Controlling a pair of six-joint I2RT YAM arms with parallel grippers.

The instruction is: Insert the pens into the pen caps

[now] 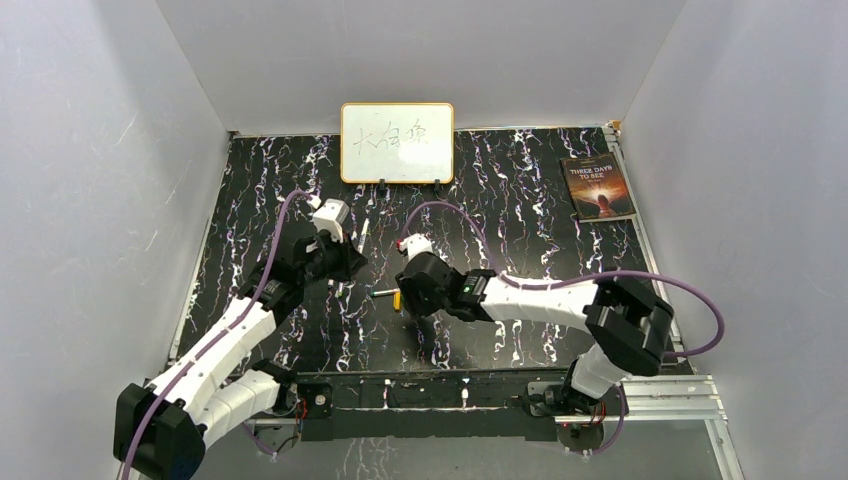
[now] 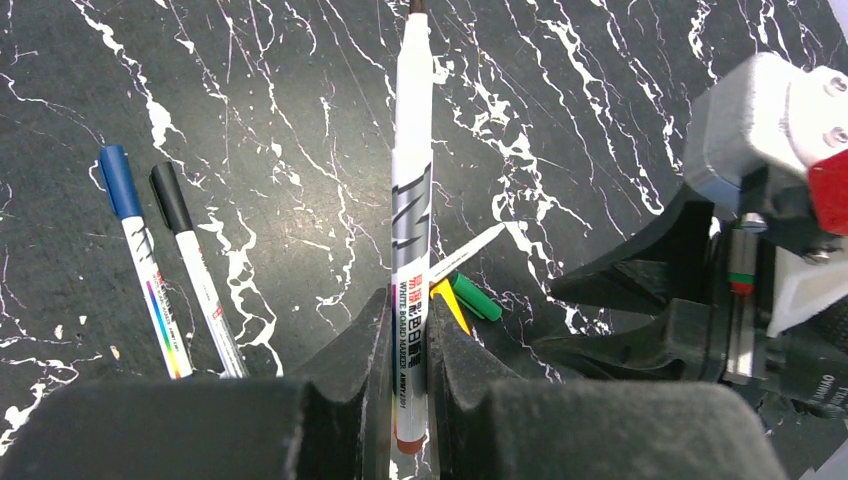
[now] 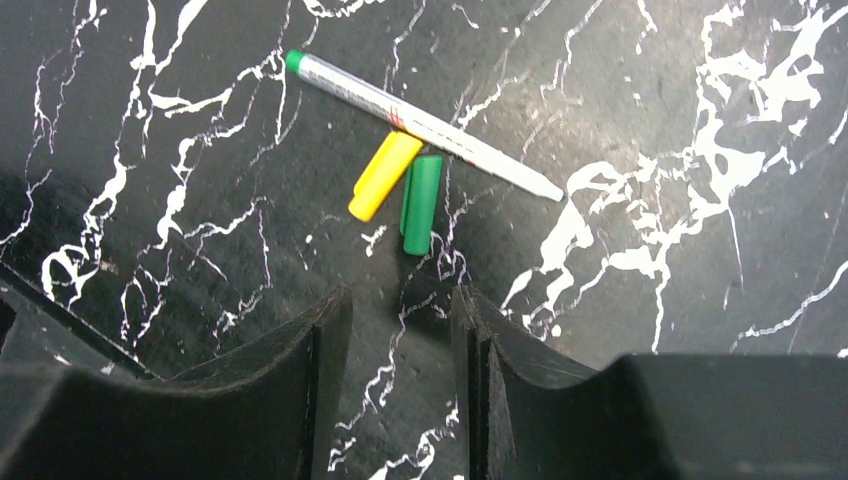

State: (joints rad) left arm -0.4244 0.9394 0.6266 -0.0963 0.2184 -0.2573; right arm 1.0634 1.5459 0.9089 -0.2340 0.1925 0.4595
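My left gripper point(image 2: 408, 330) is shut on a whitish pen point(image 2: 412, 200) near its red tail end, and the pen's dark tip points away from the wrist. Just beyond the fingers lie a yellow cap point(image 2: 447, 300), a green cap point(image 2: 475, 297) and another bare pen point(image 2: 470, 255). Two capped pens, one with a blue cap point(image 2: 120, 180) and one with a black cap point(image 2: 170, 197), lie to the left. My right gripper point(image 3: 400, 300) hangs open with nothing between its fingers, a short way from the yellow cap point(image 3: 385, 175), the green cap point(image 3: 421, 203) and the green-ended pen point(image 3: 420, 125).
A small whiteboard point(image 1: 397, 142) stands at the back of the black marbled table point(image 1: 520, 200). A book point(image 1: 598, 187) lies at the back right. White walls close in the sides. The two grippers point(image 1: 340, 262) point(image 1: 405, 290) are close together near the table's middle.
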